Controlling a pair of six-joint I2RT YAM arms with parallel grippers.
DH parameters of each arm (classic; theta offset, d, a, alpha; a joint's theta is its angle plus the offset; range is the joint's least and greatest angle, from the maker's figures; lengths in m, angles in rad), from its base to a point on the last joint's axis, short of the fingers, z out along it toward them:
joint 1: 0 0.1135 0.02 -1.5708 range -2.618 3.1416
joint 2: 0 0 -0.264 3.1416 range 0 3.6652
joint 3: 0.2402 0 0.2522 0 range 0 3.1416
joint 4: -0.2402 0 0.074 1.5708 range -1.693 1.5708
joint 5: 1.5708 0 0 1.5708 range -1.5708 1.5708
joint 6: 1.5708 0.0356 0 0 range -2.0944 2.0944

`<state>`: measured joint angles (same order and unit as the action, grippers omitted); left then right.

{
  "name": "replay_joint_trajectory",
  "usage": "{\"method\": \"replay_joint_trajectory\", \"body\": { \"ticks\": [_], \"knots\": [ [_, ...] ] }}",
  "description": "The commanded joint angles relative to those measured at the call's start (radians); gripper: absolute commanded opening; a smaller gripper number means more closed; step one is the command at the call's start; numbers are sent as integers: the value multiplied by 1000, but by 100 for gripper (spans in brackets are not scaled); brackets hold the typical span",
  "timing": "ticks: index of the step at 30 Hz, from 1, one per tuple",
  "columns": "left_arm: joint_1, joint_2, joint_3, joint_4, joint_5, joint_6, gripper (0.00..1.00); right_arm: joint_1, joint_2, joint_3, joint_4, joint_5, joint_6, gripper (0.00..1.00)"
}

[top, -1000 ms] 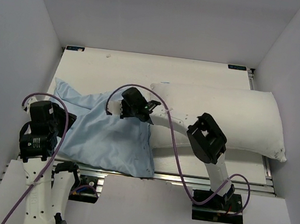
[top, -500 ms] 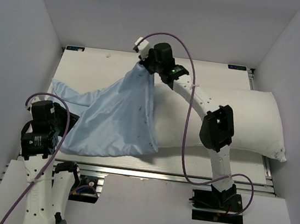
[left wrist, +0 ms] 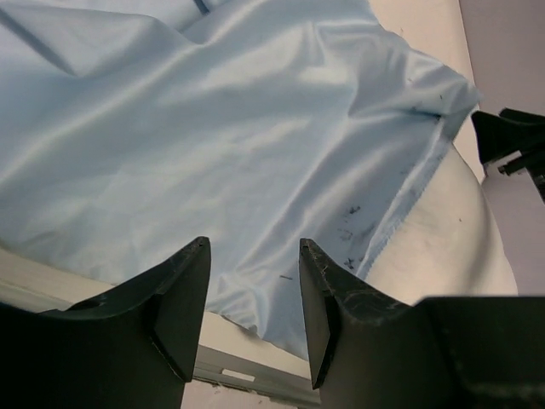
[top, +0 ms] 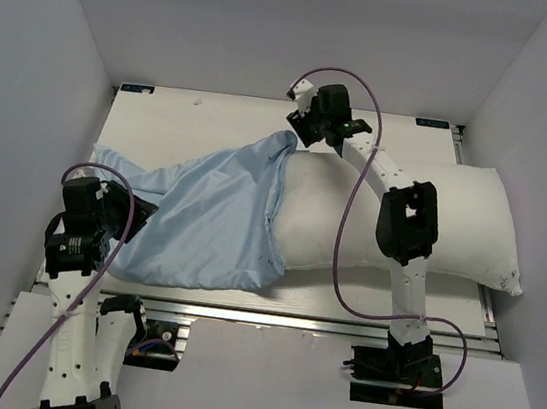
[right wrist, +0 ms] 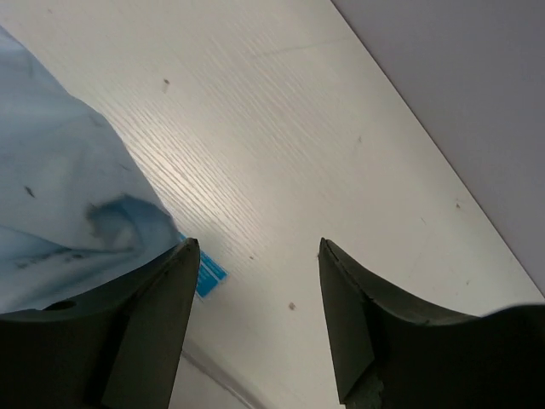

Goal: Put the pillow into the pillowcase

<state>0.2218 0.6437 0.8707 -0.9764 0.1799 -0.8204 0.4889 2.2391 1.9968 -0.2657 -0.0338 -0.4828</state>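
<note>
While only the left end of the pillow (top: 433, 220) sits inside the mouth of the pillowcase (top: 200, 225), the step in hand is, by my reading, drawing the case further along the pillow toward the right of the top view. The pillow lies across the right half of the surface (top: 194, 118). The case drapes from the pillow's left end out to the lower left, and most of it lies slack and flat. The right gripper (top: 304, 128) hovers at upper centre, just beside the far corner of the mouth. Its fingers are spread with nothing between them, and the wrist view shows bare surface ahead and the blue cloth just off its left finger (right wrist: 149, 324). The left gripper (top: 131, 210) hangs over the closed end of the case at lower left, jaws apart with nothing pinched, the cloth lying beneath them. To do the step well, the right gripper should pinch the hem (left wrist: 400, 213) at that far corner, taking the top layer only. It should then pull low and parallel to the pillow rather than upward. The near corner of the mouth, at lower centre, needs the same advance, or the case will skew and bunch. Risk: a pinch that takes both layers would close the mouth.
</note>
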Motion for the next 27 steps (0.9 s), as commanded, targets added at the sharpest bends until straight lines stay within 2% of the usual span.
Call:
{"method": "replay_joint_trajectory", "body": {
  "ticks": [1,4,7,9,14,17,22,27],
  "knots": [
    [7,36,-36,128,165,24,56,-49,-103,0,-44,-72,-22,64],
    [4,76,-67,208,257,30,56,-69,-189,-41,-89,-164,-31,68],
    [-21,117,-79,284,286,32,56,-73,-292,-125,-109,-277,-36,72],
    [-103,173,-73,332,261,27,56,-76,-340,-170,-110,-340,-24,74],
    [-459,370,16,448,58,-2,56,-79,-450,-257,-165,-449,26,74],
    [-576,526,79,478,-17,27,57,-96,-502,-289,-254,-590,-52,74],
    [-622,726,229,484,-82,96,59,-118,-651,-469,-198,-653,-92,78],
    [-641,904,333,533,-53,124,59,-118,-719,-581,-178,-647,-114,78]
  ]
}}
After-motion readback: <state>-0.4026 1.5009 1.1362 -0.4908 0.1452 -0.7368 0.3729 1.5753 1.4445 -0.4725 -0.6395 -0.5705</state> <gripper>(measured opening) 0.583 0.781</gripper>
